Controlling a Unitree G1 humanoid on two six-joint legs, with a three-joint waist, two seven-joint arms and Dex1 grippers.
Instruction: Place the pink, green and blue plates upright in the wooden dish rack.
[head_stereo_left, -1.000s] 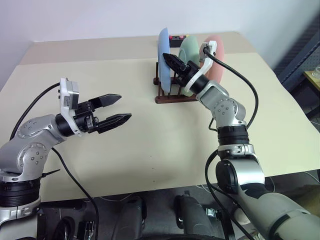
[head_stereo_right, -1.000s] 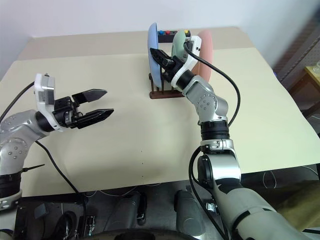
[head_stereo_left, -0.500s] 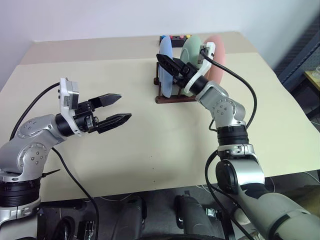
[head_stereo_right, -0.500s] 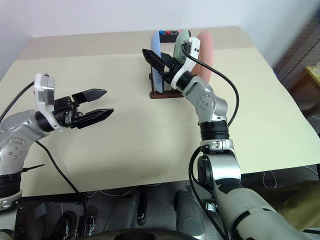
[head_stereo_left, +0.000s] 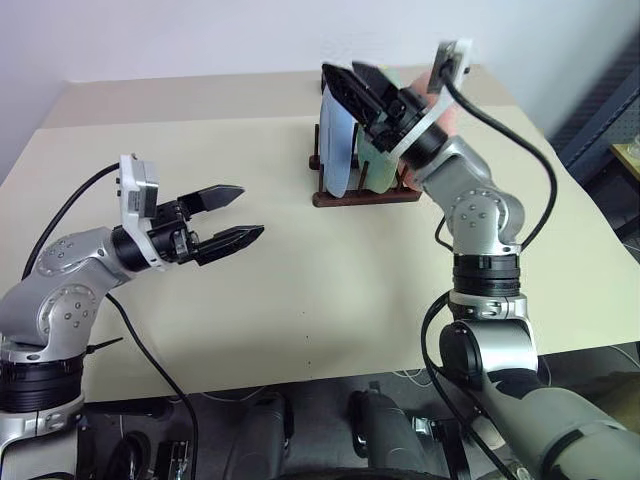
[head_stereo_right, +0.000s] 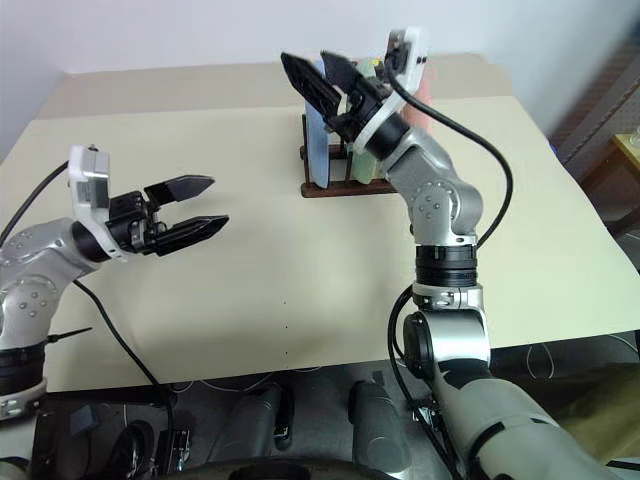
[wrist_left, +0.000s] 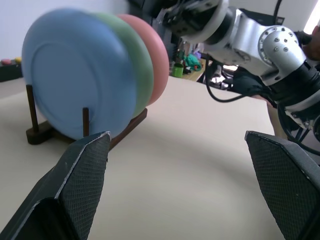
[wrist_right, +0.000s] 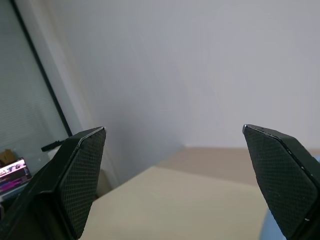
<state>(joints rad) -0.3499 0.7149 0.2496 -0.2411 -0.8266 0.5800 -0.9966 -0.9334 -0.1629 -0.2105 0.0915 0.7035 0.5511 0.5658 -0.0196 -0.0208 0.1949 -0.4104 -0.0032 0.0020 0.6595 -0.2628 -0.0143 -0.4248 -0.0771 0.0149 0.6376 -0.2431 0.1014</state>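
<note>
Now all 3 plates (wrist_left: 100, 70) stand upright on edge in the rack (head_stereo_left: 365, 196); both grippers' jaws gape wide, empty.

**Three plates stood in the rack at the table's far side**

The wooden dish rack (head_stereo_left: 365, 196) sat in the upper middle of the frame, on the table (head_stereo_left: 300, 300). In it, upright, stood the leftmost plate (head_stereo_left: 338, 150), the middle plate (wrist_left: 137, 70) behind it and the rightmost plate (wrist_left: 157, 55) last.
</note>
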